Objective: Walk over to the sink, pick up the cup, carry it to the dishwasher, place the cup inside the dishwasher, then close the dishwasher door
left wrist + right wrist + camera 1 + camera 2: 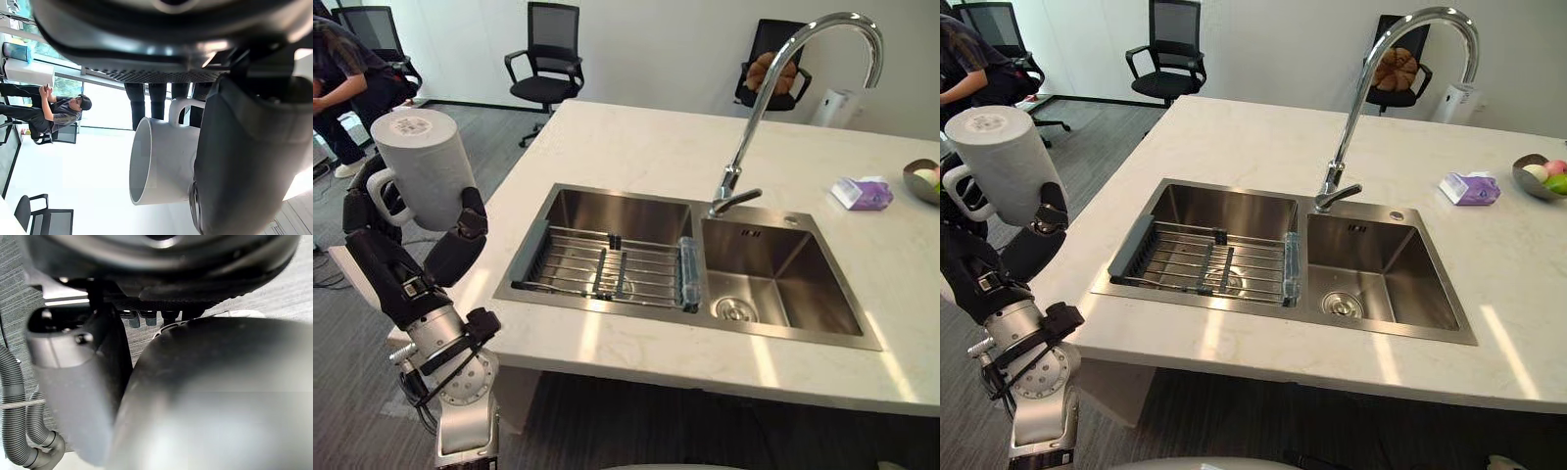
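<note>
Grey carpet and black office chairs [548, 59] surround a pale stone-look desk [636, 147]. Out past its left edge, the robot's left hand [458, 243] is curled round a white ceramic cup [423, 166], fingers behind the handle, thumb braced on the wall, base turned upward. Well apart sits the steel double sink [783, 259] with its wire rack [597, 269]. The right hand [73, 382] is open. For the carry, I'd keep that hold tight, swing the cup clear of the desk's edge, and mind the person [342, 78] behind when turning.
</note>
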